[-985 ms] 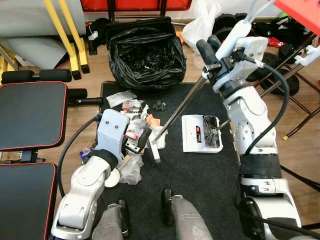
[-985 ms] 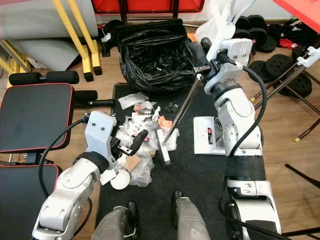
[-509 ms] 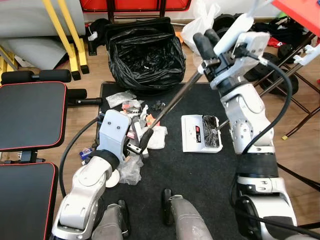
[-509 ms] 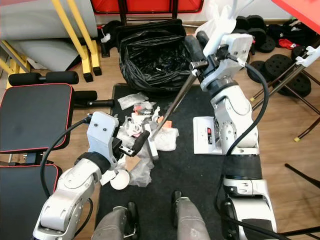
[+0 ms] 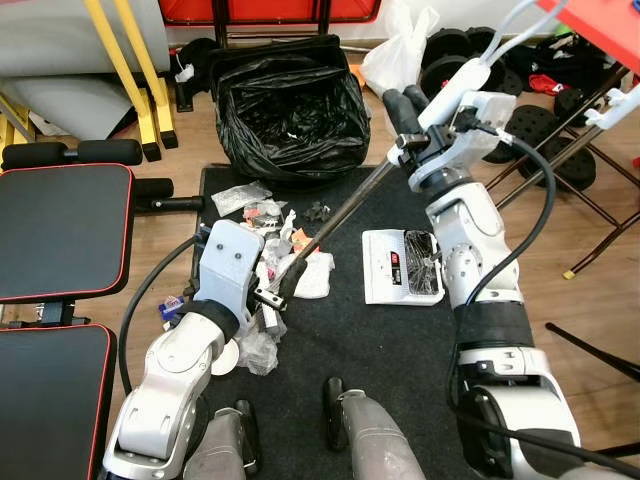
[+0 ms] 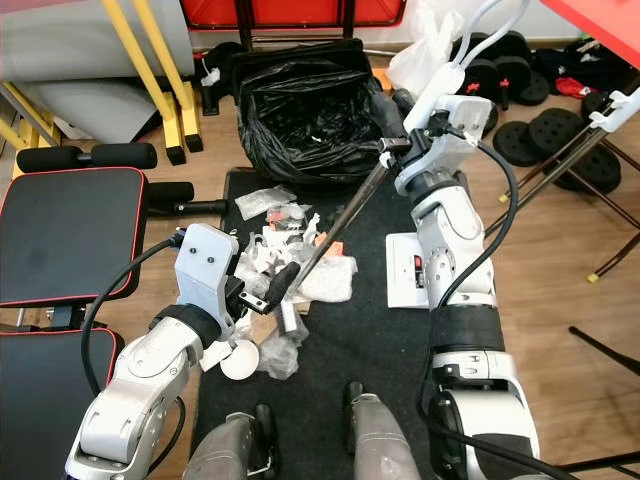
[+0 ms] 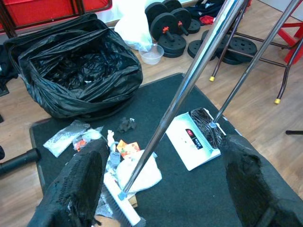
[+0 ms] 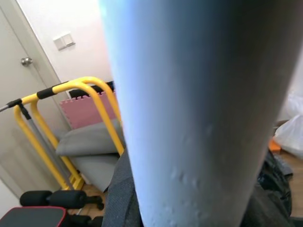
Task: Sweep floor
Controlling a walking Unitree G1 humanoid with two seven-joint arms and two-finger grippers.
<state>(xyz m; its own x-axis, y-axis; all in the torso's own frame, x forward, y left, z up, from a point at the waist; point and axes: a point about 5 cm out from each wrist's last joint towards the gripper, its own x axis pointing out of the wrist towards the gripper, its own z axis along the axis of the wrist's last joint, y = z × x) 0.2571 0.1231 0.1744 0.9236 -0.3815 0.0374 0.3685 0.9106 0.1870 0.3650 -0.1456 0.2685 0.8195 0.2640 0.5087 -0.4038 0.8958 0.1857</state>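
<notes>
Broom gripped in the right gripper jaws, head among litter; left gripper jaws open.

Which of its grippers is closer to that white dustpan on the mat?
Right. The right gripper holds the broom handle just beyond the dustpan; the left gripper sits across the mat by the litter.

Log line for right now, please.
sweep | right pincer shut on broom handle | left pincer open | broom head at litter
</notes>
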